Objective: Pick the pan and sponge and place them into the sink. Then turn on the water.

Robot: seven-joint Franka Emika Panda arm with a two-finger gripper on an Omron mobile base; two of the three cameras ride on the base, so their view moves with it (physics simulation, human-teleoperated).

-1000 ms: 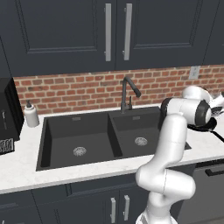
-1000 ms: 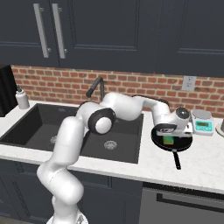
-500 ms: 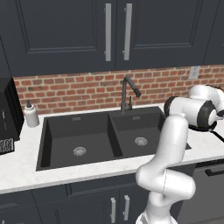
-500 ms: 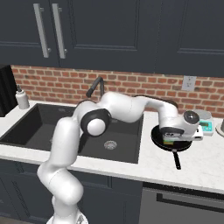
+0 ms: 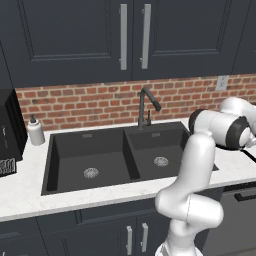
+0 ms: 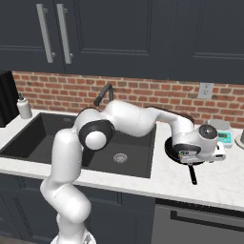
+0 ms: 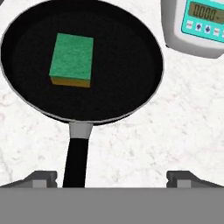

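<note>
The pan [image 7: 87,61] sits on the white counter [image 7: 144,140] right of the sink [image 6: 71,138], the sponge [image 7: 72,60] lying inside it and a scale [image 7: 197,26] just beside its rim, while the gripper [image 7: 111,177] hangs above the handle [image 7: 76,157], jaws wide apart, holding nothing.

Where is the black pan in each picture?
Left base view: I can't spot it.
Right base view: the pan sits right of middle, on the counter under the robot's hand.
Hand view: it fills the top left, sponge inside.
Shared landmark: the kitchen scale beside it.
</note>
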